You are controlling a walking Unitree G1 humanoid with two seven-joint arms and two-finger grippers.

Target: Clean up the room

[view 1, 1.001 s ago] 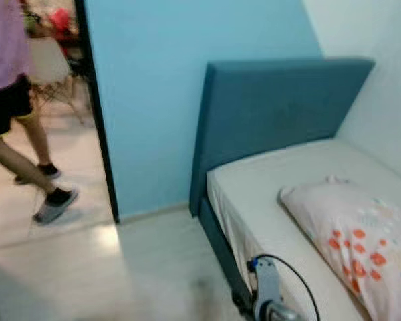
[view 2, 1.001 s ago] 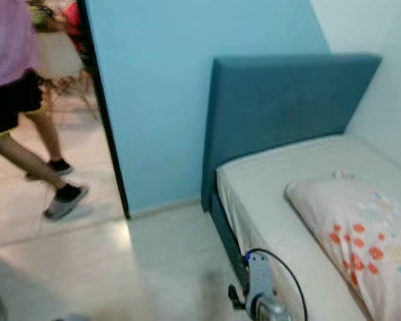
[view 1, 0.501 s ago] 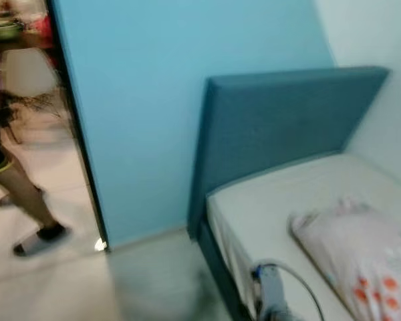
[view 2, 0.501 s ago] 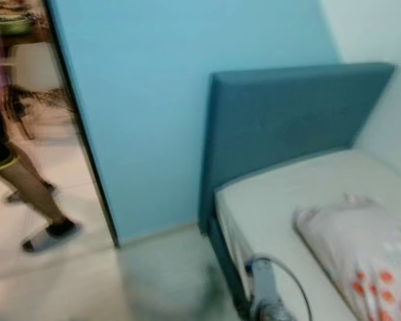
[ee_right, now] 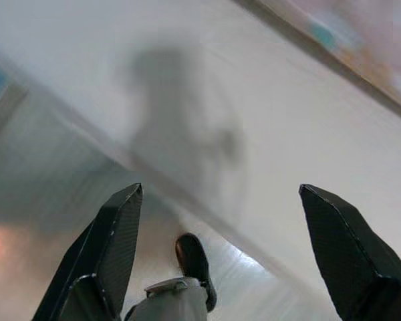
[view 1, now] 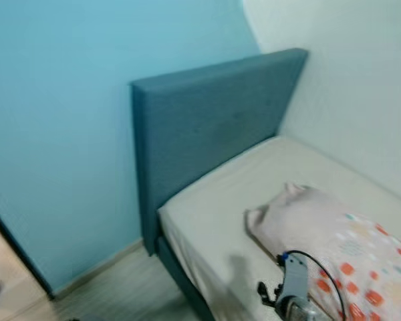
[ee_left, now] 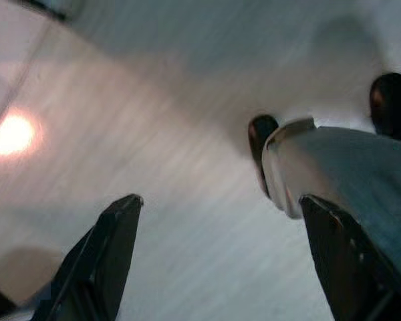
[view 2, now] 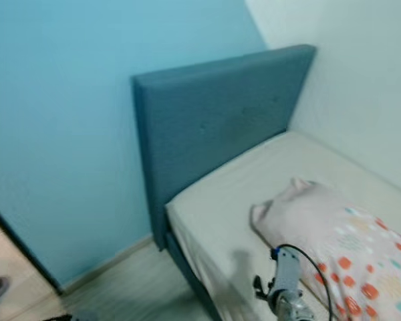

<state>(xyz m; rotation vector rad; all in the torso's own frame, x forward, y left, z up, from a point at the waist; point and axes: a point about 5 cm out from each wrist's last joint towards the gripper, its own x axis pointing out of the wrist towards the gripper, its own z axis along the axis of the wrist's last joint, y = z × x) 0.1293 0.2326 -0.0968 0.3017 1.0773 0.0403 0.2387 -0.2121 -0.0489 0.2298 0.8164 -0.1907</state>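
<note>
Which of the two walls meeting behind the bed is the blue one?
The wall on the robot's left, behind the headboard, is blue; the wall running along the bed's far side is whitish.

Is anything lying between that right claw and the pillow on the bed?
Nothing visible does. The right gripper hangs open over the bed's edge, and the pillow lies on bare sheet beside the arm.

Right arm (view 1: 295, 294) is raised at the lower edge of the head views, a black cable looping over its wrist. Right gripper (ee_right: 220, 247) points downward, fingers spread wide, nothing between them. Left gripper (ee_left: 220, 254) hangs low, fingers likewise apart and empty.
</note>
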